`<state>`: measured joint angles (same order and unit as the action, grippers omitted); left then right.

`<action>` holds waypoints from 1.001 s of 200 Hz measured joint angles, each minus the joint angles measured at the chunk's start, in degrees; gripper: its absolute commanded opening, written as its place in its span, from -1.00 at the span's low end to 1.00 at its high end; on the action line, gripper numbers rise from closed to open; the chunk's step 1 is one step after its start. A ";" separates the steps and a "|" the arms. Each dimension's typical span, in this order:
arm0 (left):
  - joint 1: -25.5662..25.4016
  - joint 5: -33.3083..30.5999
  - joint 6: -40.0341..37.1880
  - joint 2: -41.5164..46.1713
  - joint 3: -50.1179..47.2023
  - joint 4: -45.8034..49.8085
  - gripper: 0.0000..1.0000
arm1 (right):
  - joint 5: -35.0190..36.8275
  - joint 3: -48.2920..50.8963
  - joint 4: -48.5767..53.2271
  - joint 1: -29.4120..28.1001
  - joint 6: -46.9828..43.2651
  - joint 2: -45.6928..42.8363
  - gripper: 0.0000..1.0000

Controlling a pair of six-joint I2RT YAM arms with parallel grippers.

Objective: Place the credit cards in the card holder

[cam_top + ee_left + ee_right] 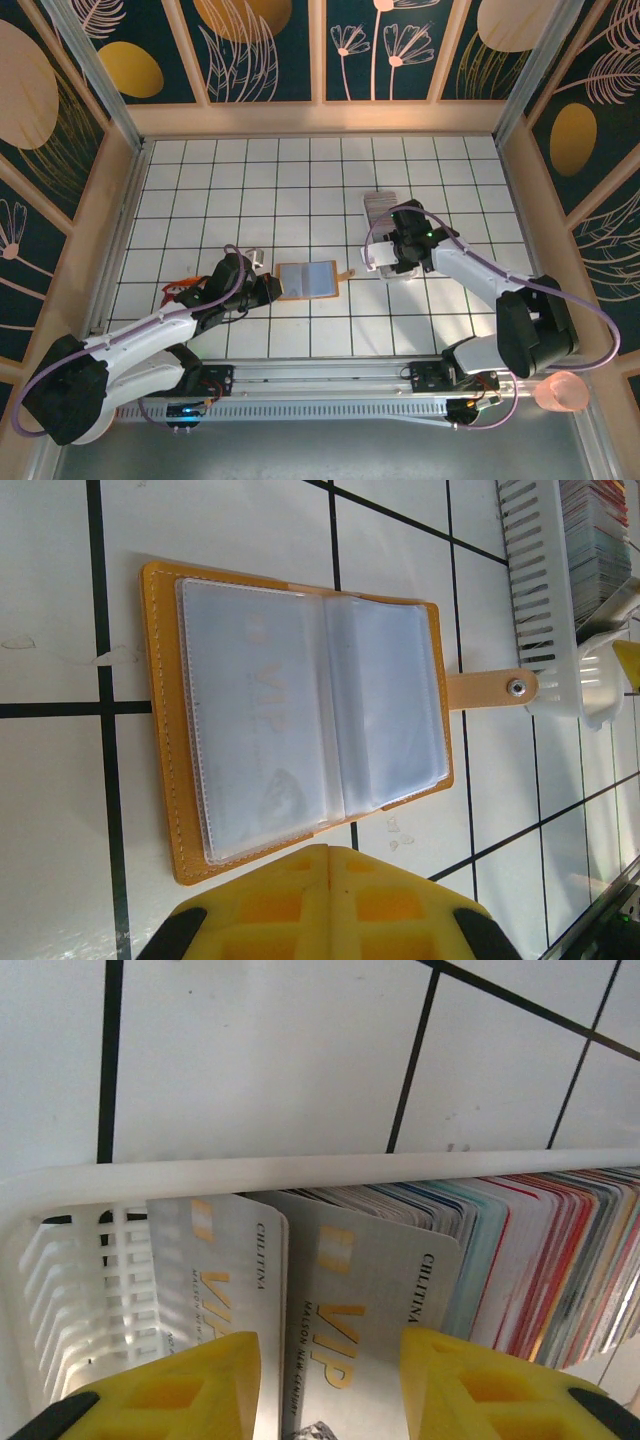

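Observation:
The card holder [310,280] [300,720] lies open flat on the tiled table, tan leather with clear sleeves and its clasp tab [495,688] pointing toward the tray. My left gripper [272,290] [330,852] is shut with nothing between the fingers, its tips at the holder's near edge. The credit cards [370,1280] [595,540] stand on edge in a long white slotted tray [300,1172] [383,212]. My right gripper [385,255] [330,1380] is open over the tray's end. Its yellow fingers [470,1390] straddle two silver VIP cards at the front of the row.
A pink cup [562,392] sits off the table at the near right. A small red-orange item [180,292] lies left of my left arm. Wooden walls [320,118] ring the table.

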<state>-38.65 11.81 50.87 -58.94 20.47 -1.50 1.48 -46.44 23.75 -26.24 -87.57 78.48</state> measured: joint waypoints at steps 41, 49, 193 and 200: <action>0.00 0.00 0.00 0.00 0.00 0.00 -1.00 | 0.00 0.00 0.02 0.00 -0.22 -0.87 -0.20; 0.00 0.00 0.00 0.02 0.00 0.00 -1.00 | 0.00 0.00 0.02 0.00 -0.22 -0.98 -0.20; 0.00 -0.04 0.00 0.81 0.00 0.00 -1.00 | 1.60 1.25 -4.44 0.70 -2.14 0.87 0.82; 0.00 -0.04 0.00 0.87 0.00 0.00 -1.00 | 1.75 1.25 -4.98 0.70 -2.10 1.36 0.85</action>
<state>-38.65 11.77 50.87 -58.06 20.47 -1.50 3.22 -45.19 18.76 -25.54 -89.67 79.83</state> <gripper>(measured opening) 0.039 0.902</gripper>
